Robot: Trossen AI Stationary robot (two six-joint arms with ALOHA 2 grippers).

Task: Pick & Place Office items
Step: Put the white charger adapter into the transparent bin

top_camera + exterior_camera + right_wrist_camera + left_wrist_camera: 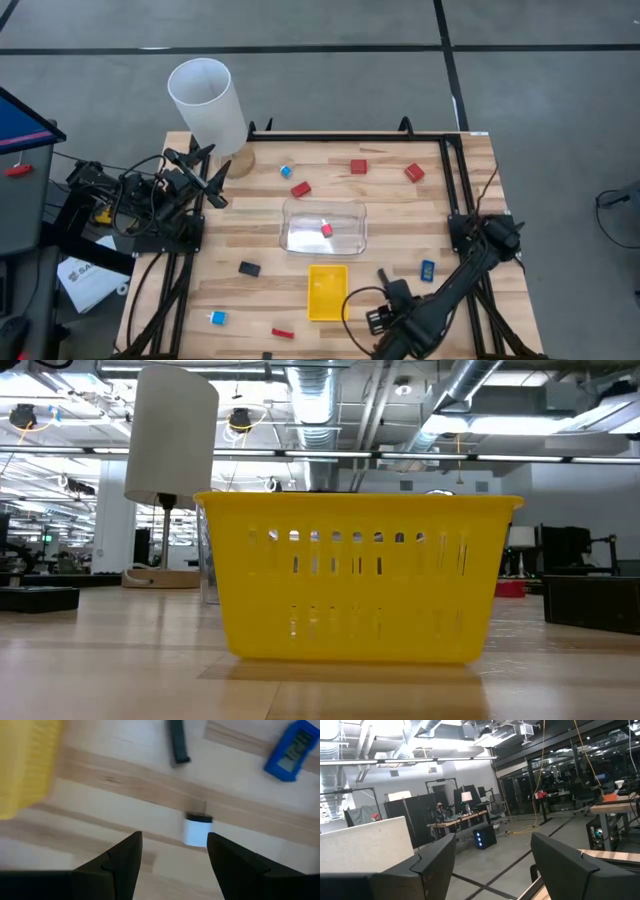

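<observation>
right gripper (172, 851), fingers spread, hovers over bare wooden table (125, 795) between yellow plastic basket (25, 765) and small white-and-black piece (196, 829); left gripper (492, 865) open at table edge.

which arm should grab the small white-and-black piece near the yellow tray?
Right. The right gripper hangs open just short of the white-and-black piece, beside the yellow tray. The left gripper sits far off by the white cylinder.

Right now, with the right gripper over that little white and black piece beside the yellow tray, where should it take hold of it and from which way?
Come straight down from above. The white and black piece lies flat on the table, just ahead of the open right gripper. Close the fingers across its two longer sides, around the white body. It looks blocky, so flat sides should seat well, and nothing crowds it.
</observation>
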